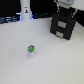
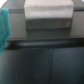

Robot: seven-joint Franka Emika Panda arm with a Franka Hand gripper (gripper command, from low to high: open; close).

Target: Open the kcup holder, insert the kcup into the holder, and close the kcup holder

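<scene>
The kcup holder (image 1: 63, 26) is a black boxy unit with pale rectangular marks on its front, standing at the exterior view's right at the back of the white table. My gripper (image 1: 65, 6) hangs just above its top; the blur hides whether its fingers are open or shut. The kcup (image 1: 31, 49), a tiny cup with a green top and pale body, stands alone on the table nearer the front, well away from the gripper. The wrist view is filled by the holder's dark surface (image 2: 45, 57) seen close up, with a pale grey block (image 2: 47, 10) beyond it. One finger shows there, at the left edge.
A white bottle-like post (image 1: 25, 11) stands at the back on the exterior view's left, with dark clutter along the back edge. A teal finger (image 2: 4, 27) shows at the edge of the wrist view. White table (image 1: 50, 65) surrounds the kcup.
</scene>
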